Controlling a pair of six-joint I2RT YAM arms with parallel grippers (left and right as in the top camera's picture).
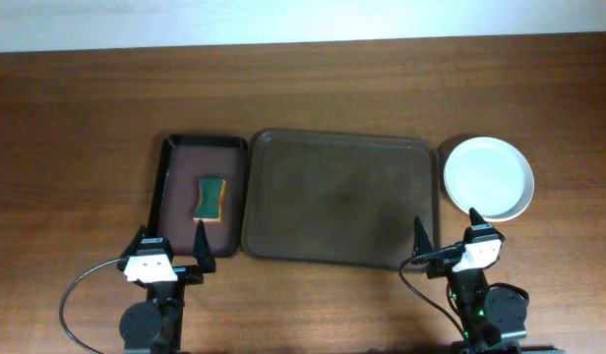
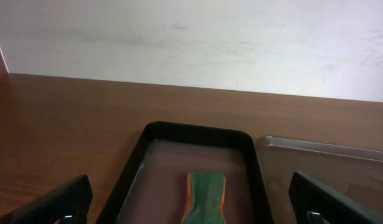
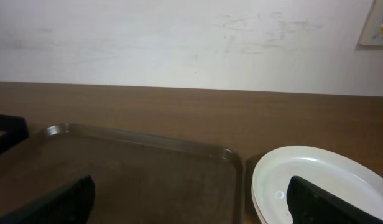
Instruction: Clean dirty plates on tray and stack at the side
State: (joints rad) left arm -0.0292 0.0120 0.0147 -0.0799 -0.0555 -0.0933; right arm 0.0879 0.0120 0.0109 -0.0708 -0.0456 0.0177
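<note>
The large brown tray (image 1: pixel 340 197) lies in the middle of the table with nothing on it; the right wrist view shows its bare floor and rim (image 3: pixel 142 168). White plates (image 1: pixel 488 177) sit stacked on the table just right of the tray, and the top one looks clean (image 3: pixel 316 180). My left gripper (image 1: pixel 171 248) rests open near the front edge, below the small dark tray. My right gripper (image 1: pixel 448 234) also stands open, by the tray's front right corner and just in front of the plates. Neither holds anything.
A smaller dark tray with a black rim (image 1: pixel 165 187) lies left of the brown tray, holding a green and orange sponge (image 1: pixel 212 199), which shows between my left fingers (image 2: pixel 206 196). A white wall (image 2: pixel 191 37) backs the table.
</note>
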